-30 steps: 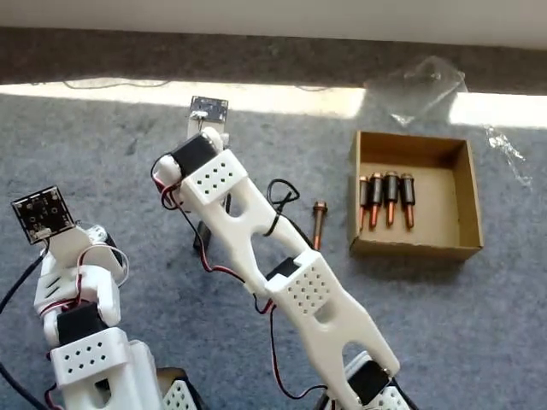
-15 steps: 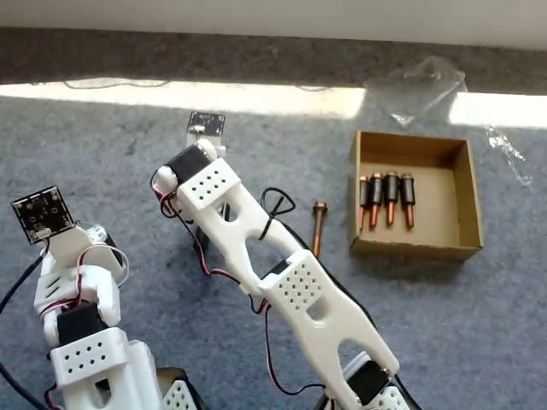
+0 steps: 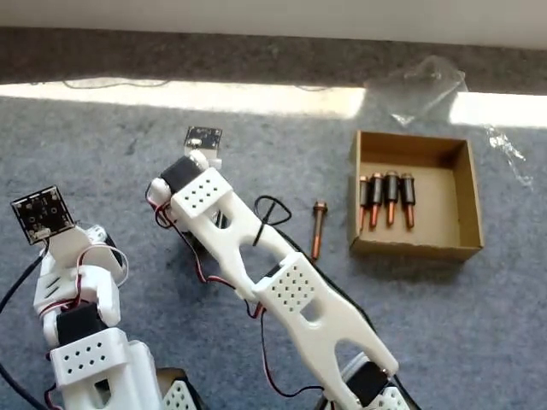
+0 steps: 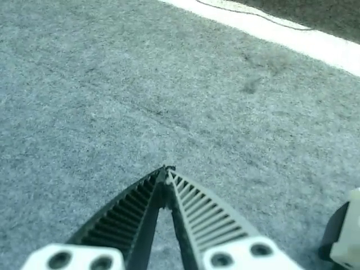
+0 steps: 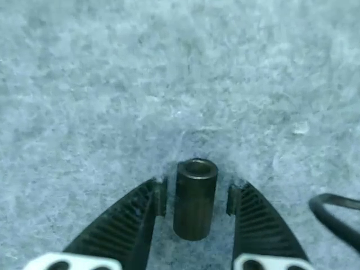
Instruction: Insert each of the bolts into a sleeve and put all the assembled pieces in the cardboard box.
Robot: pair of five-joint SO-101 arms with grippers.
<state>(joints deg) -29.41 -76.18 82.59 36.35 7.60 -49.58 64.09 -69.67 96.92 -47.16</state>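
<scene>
- Sitting between the left arm (image 3: 81,282) and the cardboard box (image 3: 414,249), the right arm (image 3: 256,248) is the nearer of the two to the parts. Its wrist is well apart from the box.
- Box holds four assembled pieces (image 3: 391,198), side by side, bunched toward the wall nearest that arm, long axes parallel.
- Our left gripper (image 4: 167,175): jaws clenched tip to tip on nothing, over bare carpet (image 4: 112,84), farthest from the box. We count it out for this grab.
- Our right gripper (image 5: 195,198): jaws released, one each side of the sleeve (image 5: 194,191), with a gap on both sides and no contact that we can see.
- One loose bolt (image 3: 317,229) lies just beside the box, outside that same wall. Its long axis is parallel to the wall, head at the end away from the arm bases.
- Sleeve sits centred between the tips on the carpet, beyond the bolt from the box. Its open bore shows at the end away from the wrist, so the long axis runs along the jaws, not across them. We think it lies on its side but can't confirm.
- Our read: squeeze straight in and the grip lands across the diameter, no re-aim needed.
</scene>
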